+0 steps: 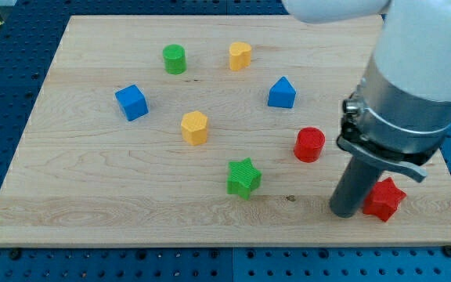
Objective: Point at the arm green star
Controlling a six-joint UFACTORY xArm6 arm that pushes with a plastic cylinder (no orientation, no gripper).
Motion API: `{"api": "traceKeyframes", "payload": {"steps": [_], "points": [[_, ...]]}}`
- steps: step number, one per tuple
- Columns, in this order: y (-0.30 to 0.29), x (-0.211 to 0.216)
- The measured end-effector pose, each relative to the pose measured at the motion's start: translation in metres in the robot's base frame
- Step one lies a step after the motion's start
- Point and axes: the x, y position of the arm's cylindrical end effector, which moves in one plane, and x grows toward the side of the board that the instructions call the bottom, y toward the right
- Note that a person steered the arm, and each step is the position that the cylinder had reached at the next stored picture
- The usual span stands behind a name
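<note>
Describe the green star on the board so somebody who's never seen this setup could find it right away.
Start at the wooden board and look along its lower half, a little right of centre. The green star sits there alone, left of my tip and the red star. It is the only green piece with points; the other green piece, the green cylinder, is round and near the top.

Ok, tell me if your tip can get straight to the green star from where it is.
Probably yes. My tip sits to the view's right of the green star, beside the red star, and bare board lies between them.
</note>
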Motion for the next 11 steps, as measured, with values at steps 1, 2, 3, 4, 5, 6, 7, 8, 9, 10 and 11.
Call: {"api": "traceKeyframes", "payload": {"steps": [1, 2, 3, 4, 5, 6, 7, 8, 9, 10, 11], "points": [[0.011, 0.0], [0.027, 0.0], [0.04, 0.001], [0.037, 0.009], [-0.024, 0.03], [-0.086, 0.032], [-0.167, 0.017], [-0.219, -0.009], [-0.209, -0.008], [-0.182, -0.009], [-0.191, -0.009]]}}
